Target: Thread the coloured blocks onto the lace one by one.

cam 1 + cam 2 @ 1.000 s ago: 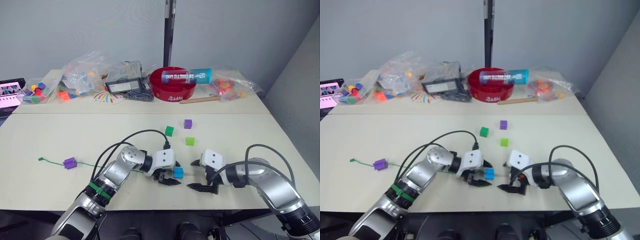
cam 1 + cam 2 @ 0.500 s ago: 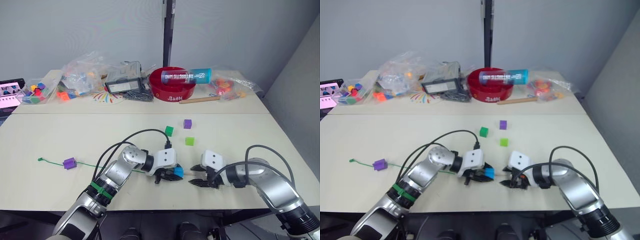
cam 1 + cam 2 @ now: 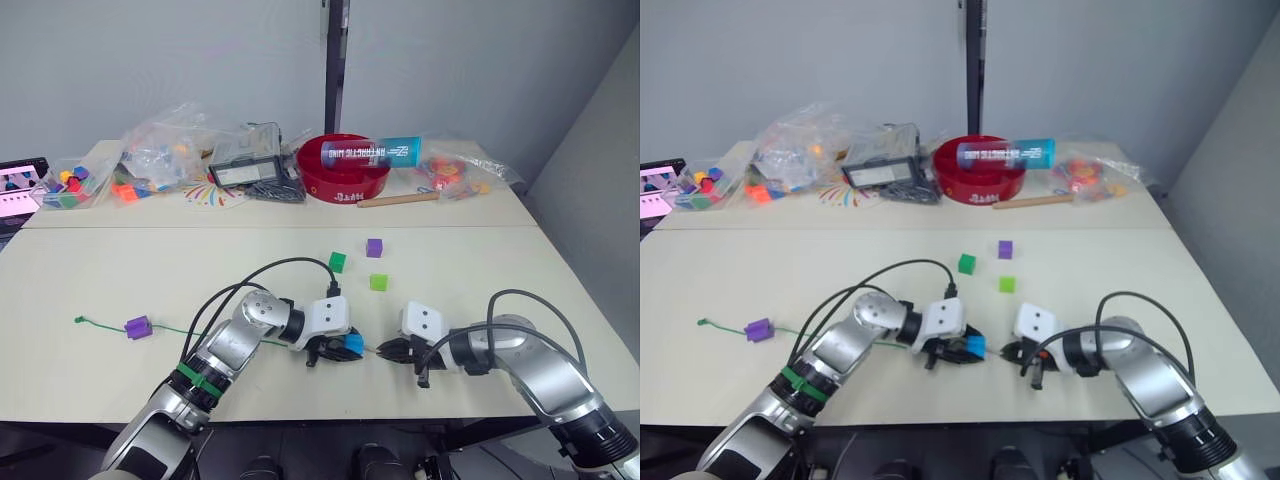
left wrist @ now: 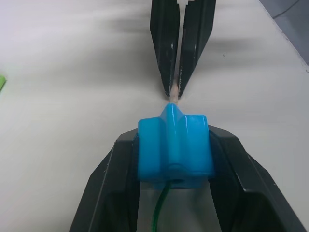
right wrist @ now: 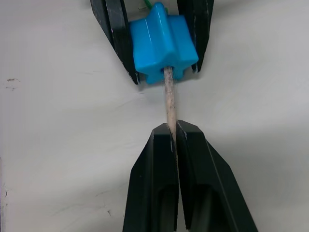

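Observation:
My left gripper (image 3: 344, 350) is shut on a blue block (image 4: 176, 150) at the table's front middle. The green lace (image 3: 170, 329) enters the block's left side, and its pale stiff tip (image 5: 169, 96) sticks out of the far side. My right gripper (image 5: 174, 126) is shut on that tip, just right of the block (image 3: 353, 345). A purple block (image 3: 139, 326) sits on the lace far to the left. Loose on the table behind lie a dark green block (image 3: 339, 262), a purple one (image 3: 375, 247) and a light green one (image 3: 380, 283).
At the back stand a red bowl (image 3: 335, 178) with a bottle (image 3: 372, 152) lying across it, clear bags of coloured pieces (image 3: 165, 150), a wooden stick (image 3: 400, 200) and a lit screen (image 3: 20, 185) at the far left. Black cables loop over both arms.
My right gripper has gone from wide open to shut and moved slightly down onto the lace tip. My left gripper has closed on the blue block.

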